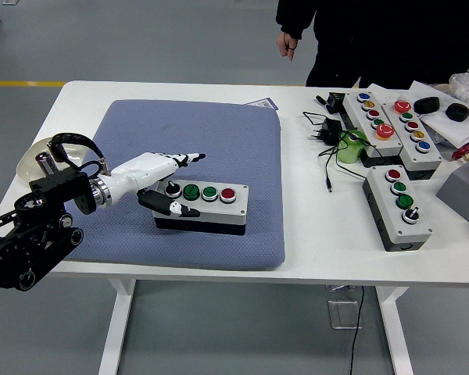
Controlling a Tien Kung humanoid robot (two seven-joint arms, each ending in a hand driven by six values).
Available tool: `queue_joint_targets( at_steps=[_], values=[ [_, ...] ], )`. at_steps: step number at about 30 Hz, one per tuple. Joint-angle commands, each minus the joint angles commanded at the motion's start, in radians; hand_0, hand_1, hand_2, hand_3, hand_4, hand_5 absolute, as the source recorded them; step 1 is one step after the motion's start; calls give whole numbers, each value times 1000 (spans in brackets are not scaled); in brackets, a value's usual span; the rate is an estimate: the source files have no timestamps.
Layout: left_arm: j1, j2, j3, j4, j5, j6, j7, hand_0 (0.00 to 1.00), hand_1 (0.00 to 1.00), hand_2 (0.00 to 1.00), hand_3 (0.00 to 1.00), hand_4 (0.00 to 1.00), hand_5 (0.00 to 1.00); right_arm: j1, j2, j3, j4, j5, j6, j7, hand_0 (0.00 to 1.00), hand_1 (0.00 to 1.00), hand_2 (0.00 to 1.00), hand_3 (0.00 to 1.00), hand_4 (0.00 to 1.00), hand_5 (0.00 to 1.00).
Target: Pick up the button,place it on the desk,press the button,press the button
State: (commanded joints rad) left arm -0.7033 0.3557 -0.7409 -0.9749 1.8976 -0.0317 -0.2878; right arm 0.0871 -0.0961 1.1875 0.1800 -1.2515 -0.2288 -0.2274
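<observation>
Button box (207,204) on blue mat (219,141); cables (328,144) well right

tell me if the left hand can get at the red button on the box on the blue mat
Probably yes: the left hand hovers at the box's left end, fingers extended, and nothing stands between it and the red button.
</observation>
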Motion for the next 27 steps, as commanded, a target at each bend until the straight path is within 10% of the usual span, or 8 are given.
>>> queue_joint_targets(
  at_steps=[7, 8, 13, 14, 20, 25, 26, 27],
  values=[
    [44, 3, -95, -117, 42, 150, -7, 925, 942, 998, 998, 998, 714, 0, 0, 1, 0, 0, 0, 1, 752, 706, 717, 585, 184, 141],
    [53, 3, -114, -144, 62, 185, -4, 695, 761, 837, 830, 931, 557, 0, 0, 0, 0, 0, 0, 1, 752, 706, 717, 586, 184, 139],
    [82, 13, -175, -256, 116, 287, 4, 695, 761, 837, 830, 931, 557, 0, -1, 0, 0, -1, 0, 1, 752, 706, 717, 586, 184, 139],
    [89, 17, -187, -278, 128, 275, 9, 255, 389, 416, 762, 777, 305, 0, 0, 1, 0, -1, 0, 1, 752, 706, 717, 585, 184, 141],
    [114, 43, -221, -397, 245, 73, 62, 109, 133, 207, 724, 660, 2, 0, 0, 2, 0, -1, 1, 1, 752, 706, 717, 586, 183, 140],
    [123, 52, -215, -437, 230, -60, 90, 109, 133, 207, 724, 660, 2, 0, 0, 2, 0, -2, 1, 1, 752, 706, 717, 586, 183, 140],
    [123, 52, -215, -438, 225, -71, 92, 2, 2, 73, 740, 358, 2, 0, 0, 2, 0, -3, 1, 1, 752, 706, 717, 586, 183, 140],
    [123, 53, -216, -439, 219, -88, 95, 2, 2, 73, 740, 358, 2, 0, 0, 3, 0, -4, 1, 0, 752, 706, 717, 586, 183, 140]
  ],
)
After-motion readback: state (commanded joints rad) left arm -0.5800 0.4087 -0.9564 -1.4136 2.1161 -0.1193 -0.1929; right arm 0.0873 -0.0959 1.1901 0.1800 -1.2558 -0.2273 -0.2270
